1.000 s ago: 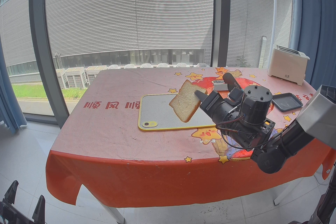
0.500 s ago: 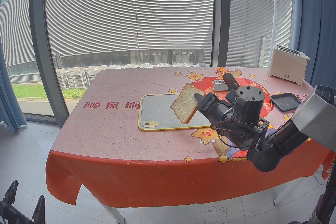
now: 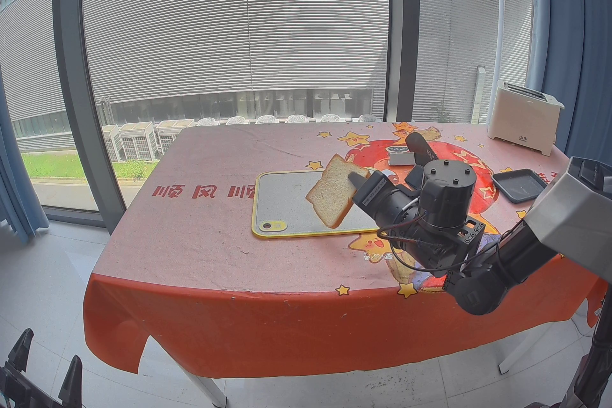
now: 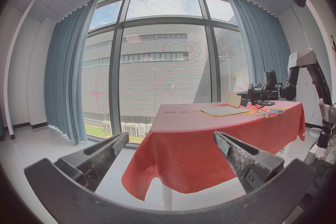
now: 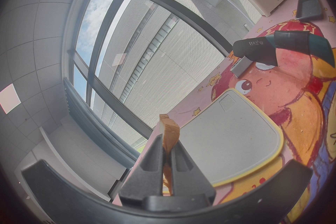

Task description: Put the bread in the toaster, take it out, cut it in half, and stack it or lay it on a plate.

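Holding: we see the right gripper (image 3: 354, 178) clamp the bread (image 3: 330, 192), seemingly just above the cutting board (image 3: 284, 202).
Left gripper (image 4: 170, 139): spread wide.

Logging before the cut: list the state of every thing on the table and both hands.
Yellow-rimmed grey cutting board: flat, bare.
Tan bread slice: clamped, tilted above the board.
Right hand: shut on the slice.
Left hand: open, empty.
Cream toaster: upright, slots unreadable.
Dark square tray: empty.
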Robot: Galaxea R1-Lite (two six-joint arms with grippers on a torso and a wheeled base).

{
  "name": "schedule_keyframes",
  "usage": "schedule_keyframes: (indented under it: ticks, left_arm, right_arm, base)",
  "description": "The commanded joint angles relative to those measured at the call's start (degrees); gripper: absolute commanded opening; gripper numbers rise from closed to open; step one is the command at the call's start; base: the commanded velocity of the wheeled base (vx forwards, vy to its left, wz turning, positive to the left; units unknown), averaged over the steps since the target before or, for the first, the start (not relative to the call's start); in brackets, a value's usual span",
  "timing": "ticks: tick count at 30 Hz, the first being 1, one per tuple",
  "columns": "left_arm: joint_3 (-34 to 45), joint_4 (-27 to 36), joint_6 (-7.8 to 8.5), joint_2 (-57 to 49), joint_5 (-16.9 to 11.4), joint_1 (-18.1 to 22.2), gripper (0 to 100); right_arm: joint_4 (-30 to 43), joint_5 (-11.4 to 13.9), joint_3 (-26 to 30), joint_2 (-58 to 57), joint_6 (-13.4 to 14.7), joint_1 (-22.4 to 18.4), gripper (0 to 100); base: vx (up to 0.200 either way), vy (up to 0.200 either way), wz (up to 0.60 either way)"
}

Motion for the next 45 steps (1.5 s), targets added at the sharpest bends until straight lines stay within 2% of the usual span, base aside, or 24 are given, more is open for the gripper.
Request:
schedule_keyframes:
  ticks: [1, 7, 9, 12, 16, 21, 40, 45]
  left_arm:
    - [1.01, -0.01, -0.01, -0.93, 0.00, 0.01, 100]
    - [1.01, -0.01, -0.01, -0.93, -0.09, 0.01, 100]
    - [1.01, -0.01, -0.01, -0.93, 0.00, 0.01, 100]
    - [1.01, -0.01, -0.01, -0.93, 0.00, 0.01, 100]
    - [1.01, -0.01, -0.01, -0.93, 0.00, 0.01, 100]
    - [1.01, -0.01, -0.01, -0.93, -0.09, 0.01, 100]
    - [1.01, -0.01, -0.01, -0.93, 0.00, 0.01, 100]
    - [1.01, -0.01, -0.01, -0.93, -0.09, 0.01, 100]
  right_arm:
    - [0.33, 0.08, -2.69, 0.16, -0.19, -0.93, 0]
    - [4.90, 0.34, -8.23, 1.39, -3.36, -3.66, 0]
    - [5.96, 0.34, -9.55, 1.57, -3.45, -3.75, 0]
    - [7.19, 0.34, -10.60, 1.48, -3.71, -3.66, 0]
    - [11.49, 0.87, -12.62, 1.66, -5.20, -3.57, 0]
    - [12.20, 1.75, -12.98, 1.74, -7.67, -3.57, 0]
    - [12.46, 1.66, -13.24, 4.29, -7.75, -3.22, 0]
    - [12.11, 1.48, -13.94, 7.37, -7.05, -2.96, 0]
  base:
    - [0.000, 0.000, 0.00]
    - [0.000, 0.000, 0.00]
    - [0.000, 0.000, 0.00]
    - [0.000, 0.000, 0.00]
    - [0.000, 0.000, 0.00]
    - [0.000, 0.000, 0.00]
    - [0.000, 0.000, 0.00]
    - [0.000, 0.000, 0.00]
